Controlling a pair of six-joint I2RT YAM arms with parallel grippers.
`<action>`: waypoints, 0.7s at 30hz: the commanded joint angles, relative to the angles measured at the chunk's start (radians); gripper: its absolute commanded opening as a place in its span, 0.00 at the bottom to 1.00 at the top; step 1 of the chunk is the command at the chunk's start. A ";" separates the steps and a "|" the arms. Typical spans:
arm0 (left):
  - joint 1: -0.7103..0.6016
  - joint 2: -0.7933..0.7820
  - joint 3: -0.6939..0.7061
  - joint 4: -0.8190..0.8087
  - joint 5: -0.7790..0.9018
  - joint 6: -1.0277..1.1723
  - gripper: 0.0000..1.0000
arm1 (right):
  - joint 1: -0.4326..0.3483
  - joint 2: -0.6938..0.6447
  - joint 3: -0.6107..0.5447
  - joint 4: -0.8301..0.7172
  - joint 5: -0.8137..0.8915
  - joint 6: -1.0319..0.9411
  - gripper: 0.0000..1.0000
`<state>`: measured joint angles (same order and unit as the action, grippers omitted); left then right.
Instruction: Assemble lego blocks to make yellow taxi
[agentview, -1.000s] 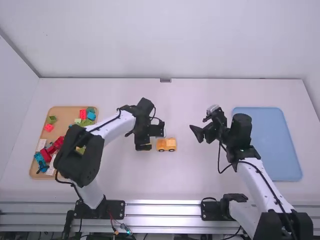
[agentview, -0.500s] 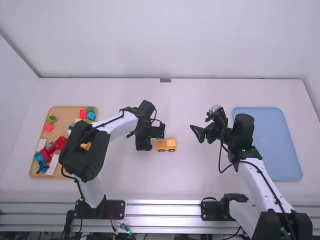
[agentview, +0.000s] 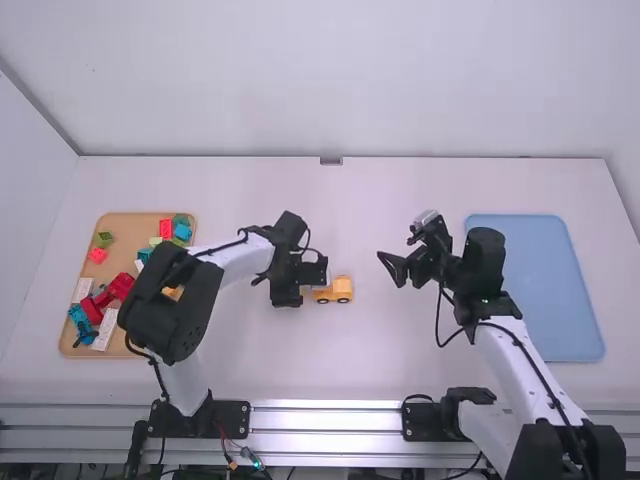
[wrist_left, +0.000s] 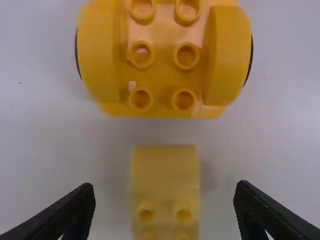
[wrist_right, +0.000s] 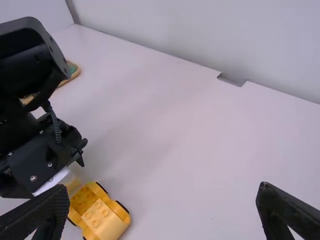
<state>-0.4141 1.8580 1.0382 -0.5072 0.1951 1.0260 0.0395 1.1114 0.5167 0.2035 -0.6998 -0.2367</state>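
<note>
My left gripper (agentview: 287, 298) is low over the middle of the table, just left of the yellow wheeled car piece (agentview: 334, 290). In the left wrist view that gripper (wrist_left: 165, 207) stands open. A small yellow block with a rounded end (wrist_left: 165, 172) lies between its fingers, with a gap on both sides. Beyond it is the studded car piece (wrist_left: 162, 65), separate from the block. My right gripper (agentview: 396, 256) hangs to the right of the car piece, open; in the right wrist view this gripper (wrist_right: 162, 200) has nothing between its fingers, and the car piece (wrist_right: 102, 217) is at lower left.
A wooden tray (agentview: 130, 225) with red, blue, green, white and yellow pieces stands at the left, partly behind the left arm. At the right lies a blue tray (agentview: 560, 290), beside the right arm. The back wall rises behind the table.
The left arm's elbow has swung a little to the right, uncovering more of the wooden tray. Its gripper has shifted slightly toward the camera. The right arm is almost still.
</note>
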 joint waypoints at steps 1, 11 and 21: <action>0.006 0.007 -0.019 -0.004 0.024 -0.011 0.68 | 0.008 -0.005 -0.008 0.003 -0.007 -0.004 0.98; 0.006 0.008 -0.028 0.008 -0.002 -0.055 0.44 | 0.006 -0.005 -0.008 0.002 -0.010 -0.018 0.98; 0.006 0.008 -0.041 0.004 -0.006 -0.193 0.24 | 0.006 -0.005 -0.008 0.003 -0.011 -0.014 0.98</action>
<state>-0.4141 1.8576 1.0096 -0.4908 0.1867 0.9016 0.0456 1.1114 0.5167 0.2035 -0.7002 -0.2531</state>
